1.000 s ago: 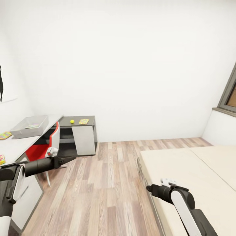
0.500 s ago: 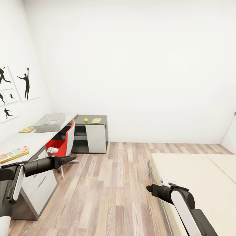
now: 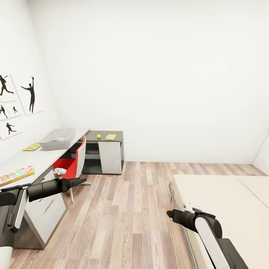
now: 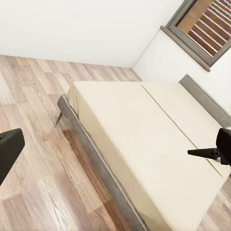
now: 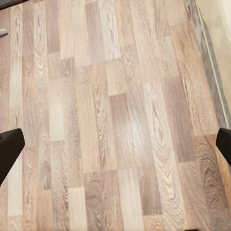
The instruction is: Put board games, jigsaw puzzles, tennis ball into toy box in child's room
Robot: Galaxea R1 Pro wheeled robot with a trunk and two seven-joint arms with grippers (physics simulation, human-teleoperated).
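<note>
1. Toy box (image 3: 57,139), a see-through grey bin, sits on the light grey top of the desk (image 3: 45,158) by the left wall; something colourful lies inside it, too small to name.
2. The bed (image 3: 220,201) fills the right foreground of the head view, its cream cover bare there; the left wrist view adds its grey headboard (image 4: 204,98) and the window (image 4: 204,24) beyond.
3. Wood-plank floor (image 3: 130,209) lies open between desk and bed (the right wrist view looks straight down on it).
4. A red chair (image 3: 73,162) stands at the desk's corner.
5. One jigsaw puzzle (image 3: 31,147) lies just beside the toy box; a colourful flat board (image 3: 16,175) lies nearer, at the desk's front edge.
6. On the lower dark section rest the tennis ball (image 3: 98,136) and a small flat colourful piece (image 3: 111,137), apart.
7. Left hand (image 3: 80,182) and right hand (image 3: 171,215) hold nothing; both are spread open, as the wrist views show.
</note>
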